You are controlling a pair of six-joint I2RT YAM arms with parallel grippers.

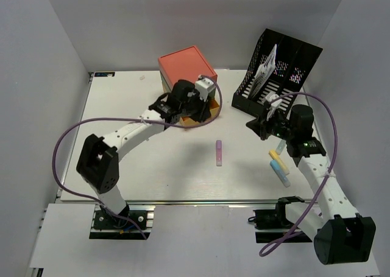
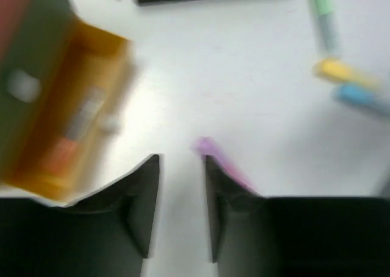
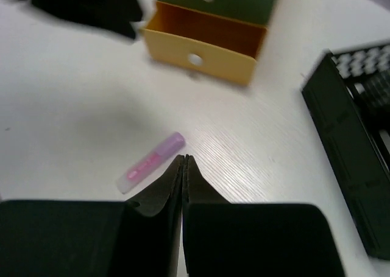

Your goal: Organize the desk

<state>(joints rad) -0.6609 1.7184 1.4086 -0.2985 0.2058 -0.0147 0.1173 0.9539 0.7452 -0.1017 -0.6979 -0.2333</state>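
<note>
The white desk (image 1: 134, 167) carries a purple highlighter (image 1: 218, 153) near its middle. My left gripper (image 1: 201, 109) hovers by the open yellow drawer (image 1: 210, 114) of the small drawer unit (image 1: 183, 64). Its blurred wrist view shows the fingers apart around bare tabletop, left gripper (image 2: 181, 161) open, with the purple highlighter (image 2: 210, 150) just past the right fingertip. My right gripper (image 1: 256, 125) hangs right of the purple highlighter. In its wrist view the right gripper (image 3: 184, 161) is shut on nothing, its tips just right of the purple highlighter (image 3: 151, 162).
Green (image 1: 280, 146), yellow (image 1: 276, 157) and blue (image 1: 280, 170) highlighters lie together at the right, under the right arm. A black file rack (image 1: 280, 70) holding papers stands at the back right. The open yellow drawer (image 3: 201, 45) holds a small item.
</note>
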